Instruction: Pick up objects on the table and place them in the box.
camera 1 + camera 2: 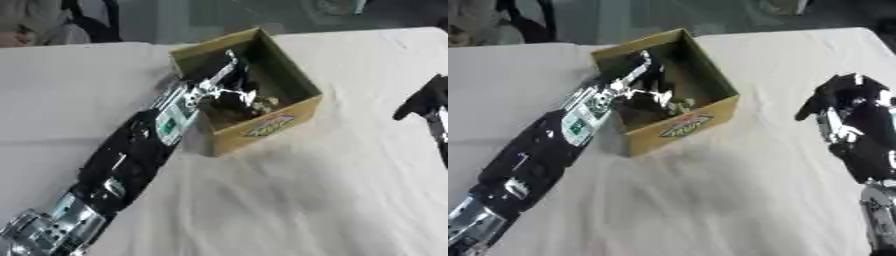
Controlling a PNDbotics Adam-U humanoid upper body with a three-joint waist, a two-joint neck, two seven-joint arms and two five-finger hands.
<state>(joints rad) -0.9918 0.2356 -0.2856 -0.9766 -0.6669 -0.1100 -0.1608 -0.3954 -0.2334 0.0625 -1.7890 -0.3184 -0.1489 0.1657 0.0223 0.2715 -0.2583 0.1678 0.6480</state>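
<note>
Reaching into open yellow cardboard box (262,125), left hand (229,92) is curled over a small pale object (262,103), identity unclear; seems light, pinchable. Right hand (842,102) hovers curled, empty.

No text, number or brand name is reading legibly anywhere in either view.

The box (680,125) is carrying a printed label (681,126) on its outer front wall, the wall facing the near edge of the table (737,200). The label is showing as a diamond-shaped emblem in blue, white and a darker tone, with lettering too blurred to make out.

The left forearm (579,120) is bearing a small green and white panel (577,126); any markings on it are not resolving into characters.
</note>
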